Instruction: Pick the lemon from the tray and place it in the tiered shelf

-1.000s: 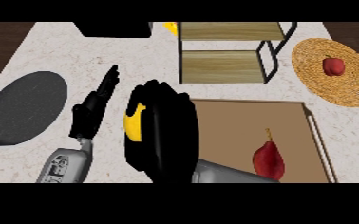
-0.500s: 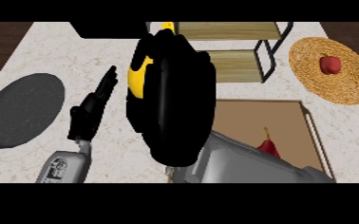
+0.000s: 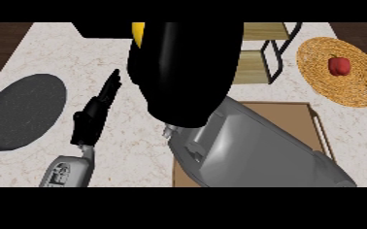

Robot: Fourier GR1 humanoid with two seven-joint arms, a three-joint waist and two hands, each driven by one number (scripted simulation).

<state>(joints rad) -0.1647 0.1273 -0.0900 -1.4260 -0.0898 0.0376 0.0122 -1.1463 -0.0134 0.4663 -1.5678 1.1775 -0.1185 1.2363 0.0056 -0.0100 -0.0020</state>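
Yellow shows at the top of the head view — a sliver of lemon (image 3: 138,33) peeking past the left edge of my right hand (image 3: 185,73), which is curled round it and hides nearly all of it. So the lemon is off the tray (image 3: 287,110) and held high, in front of the shelf (image 3: 267,58) and to its left. I judge it light and fairly stiff, its waxy rind a little slippery and its shape rounded, so it is best taken across the fat middle with thumb and fingers on opposite sides, not by the tapered ends; it should not bruise from a short set-down, though it may roll on a flat board. My hand is matt black and bulky, the forearm behind it smooth grey with hard panels. The shelf has pale wooden boards in a thin dark frame, and my hand covers much of it. The tray is a brown, shallow rectangle with a raised rim. Off to the right lies a round woven mat (image 3: 342,85) with a red fruit (image 3: 339,65) on it. My left hand (image 3: 94,114) rests open, fingers straight, over pale speckled stone beside a dark grey plate (image 3: 25,109).
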